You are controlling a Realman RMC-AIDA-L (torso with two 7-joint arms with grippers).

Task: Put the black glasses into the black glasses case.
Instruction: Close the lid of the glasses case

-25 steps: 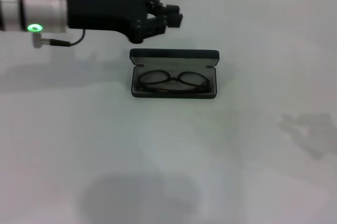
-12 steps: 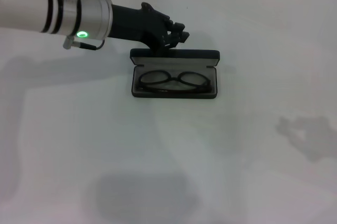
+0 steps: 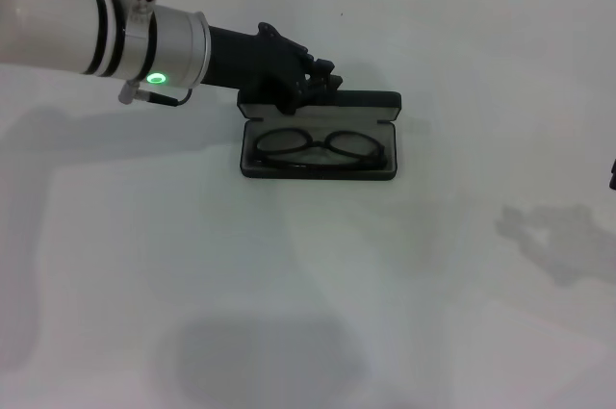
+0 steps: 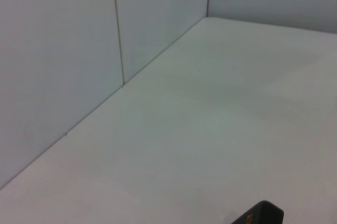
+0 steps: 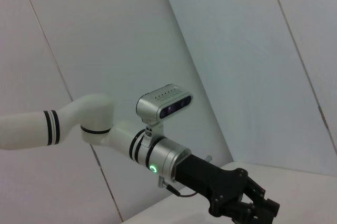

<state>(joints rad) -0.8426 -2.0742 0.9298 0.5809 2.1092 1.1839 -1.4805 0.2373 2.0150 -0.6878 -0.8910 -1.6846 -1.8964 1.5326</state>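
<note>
On the white table (image 3: 433, 313) the black glasses case (image 3: 319, 137) sits open with the black glasses (image 3: 318, 150) already lying folded inside on the grey lining, so the main job looks done and only the lid is left. Left gripper (image 3: 322, 80) is right at the back edge of the raised lid, and its fingers are slightly apart, but I honestly can't tell if they're touching anything. Risk from here: push the lid off-centre and the whole case could skid or spin, or clamp down on a temple arm sticking up. Right arm is parked off to the side.
</note>
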